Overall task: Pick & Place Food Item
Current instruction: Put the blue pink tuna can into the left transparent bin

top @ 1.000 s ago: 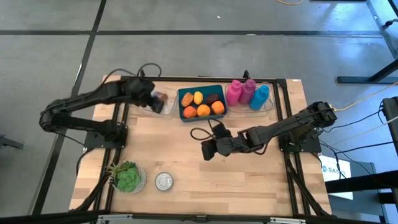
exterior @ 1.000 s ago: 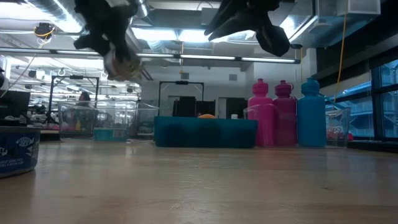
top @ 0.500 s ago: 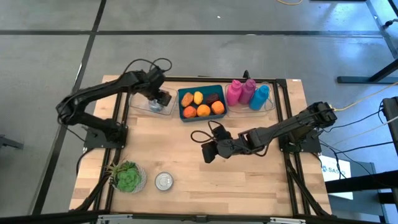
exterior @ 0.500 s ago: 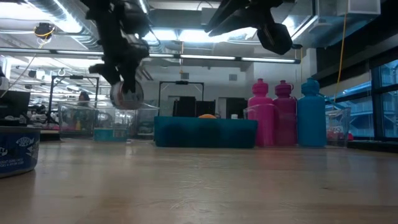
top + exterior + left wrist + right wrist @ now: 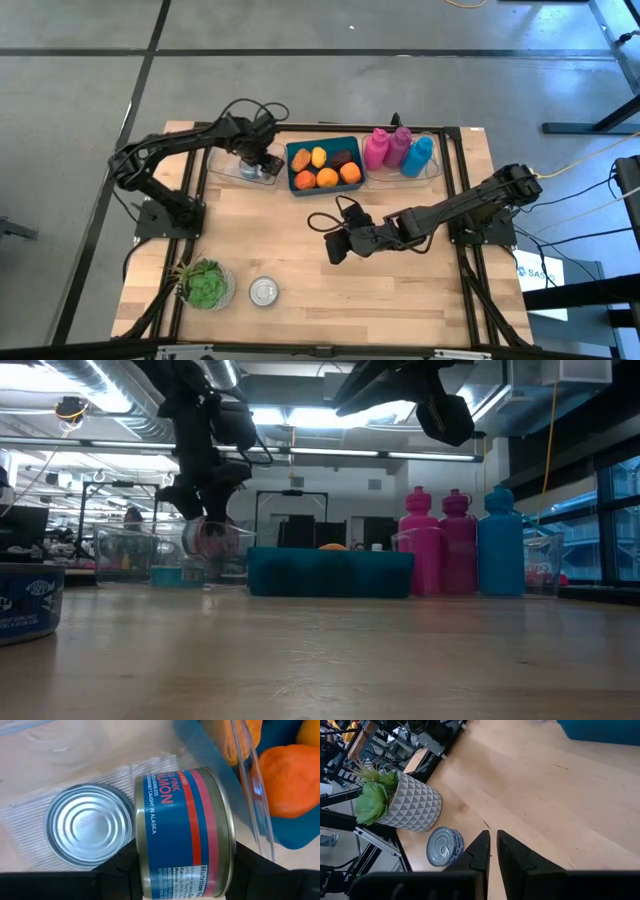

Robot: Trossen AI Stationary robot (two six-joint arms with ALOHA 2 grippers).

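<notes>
From above, the left gripper (image 5: 257,163) hangs over the clear plastic tray (image 5: 222,172). Its wrist view shows it clenched on a blue-and-red labelled salmon can (image 5: 185,832), lying sideways just above another silver can (image 5: 90,826) — let go crooked and it could roll. The right gripper (image 5: 492,851) idles mid-table, pinched closed.

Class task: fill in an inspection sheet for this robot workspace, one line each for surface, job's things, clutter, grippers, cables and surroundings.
Surface: light wooden table, bare in the middle.
Job's things: pink-and-blue labelled salmon can held over the clear plastic tray, beside a silver can already in it.
Clutter: teal bin of orange foods; two pink bottles and a blue bottle; potted green plant; another can.
Grippers: left gripper shut on the salmon can; right gripper shut, empty, above mid-table.
Cables: black loops by both arms.
Surroundings: grey floor; shelving behind.
</notes>
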